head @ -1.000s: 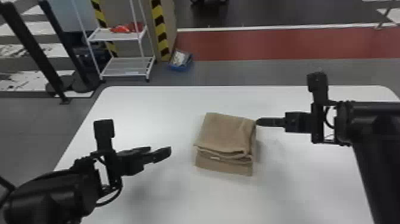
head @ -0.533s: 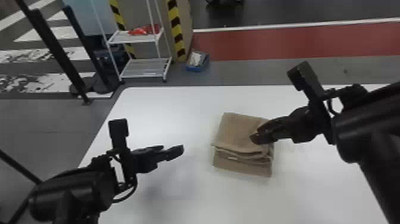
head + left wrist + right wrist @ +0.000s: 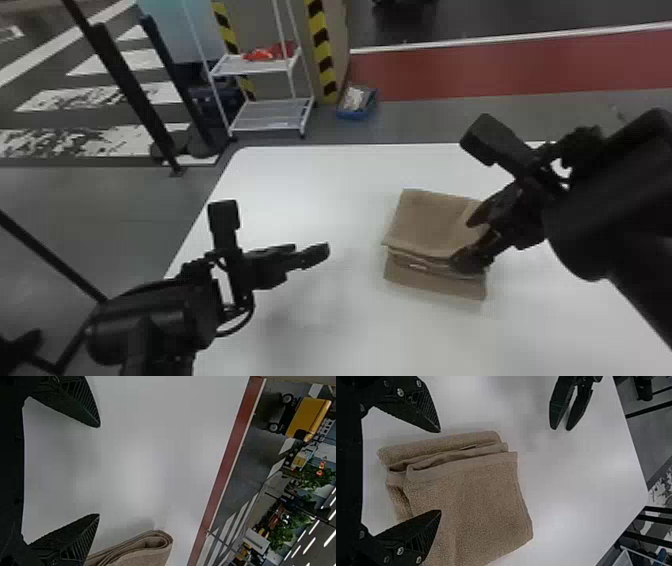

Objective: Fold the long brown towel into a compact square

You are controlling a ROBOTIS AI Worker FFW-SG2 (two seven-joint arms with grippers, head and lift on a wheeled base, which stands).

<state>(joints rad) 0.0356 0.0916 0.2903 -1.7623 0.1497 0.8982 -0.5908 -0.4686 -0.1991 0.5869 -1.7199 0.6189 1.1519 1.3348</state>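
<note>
Right gripper, at the right of the head view, has its two fingers spread apart over the right-hand side of the brown towel; contact cannot be determined. Towel lies on the white table, right of centre in the frame, folded in stacked layers, with one lower layer projecting past the upper folds toward the frame's bottom. Left gripper, lower left of the frame, is spread likewise, clear of the towel. White rack stands at upper left.
</note>
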